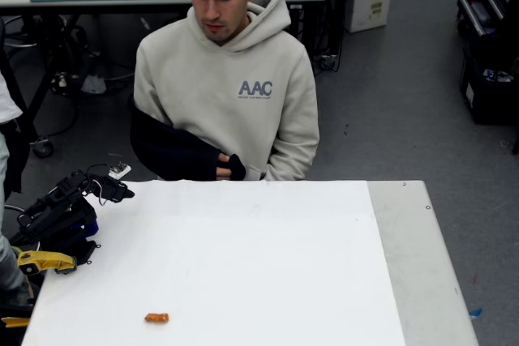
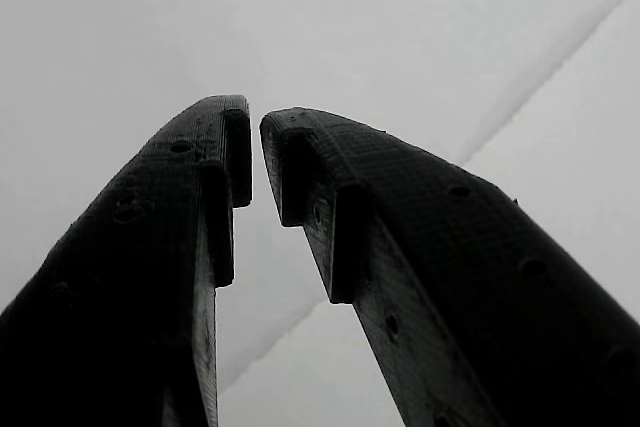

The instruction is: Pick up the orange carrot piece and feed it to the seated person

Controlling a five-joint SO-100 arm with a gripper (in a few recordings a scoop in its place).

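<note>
The orange carrot piece [image 1: 156,318] lies on the white sheet near the table's front edge, left of centre. Behind the far edge sits the seated person [image 1: 227,95] in a beige hoodie, looking down, one arm in a dark sleeve resting at the table edge. My black arm is folded at the table's left edge, and its gripper [image 1: 120,191] points toward the sheet's far left corner, well away from the carrot. In the wrist view the gripper [image 2: 255,127] has its two black fingertips almost touching, with nothing between them, over plain white sheet.
A yellow clamp piece [image 1: 45,262] sits at my arm's base on the left. Part of another person in grey [image 1: 6,269] shows at the left edge. The white sheet [image 1: 268,265] covers most of the table, leaving a bare grey strip [image 1: 422,265] on the right.
</note>
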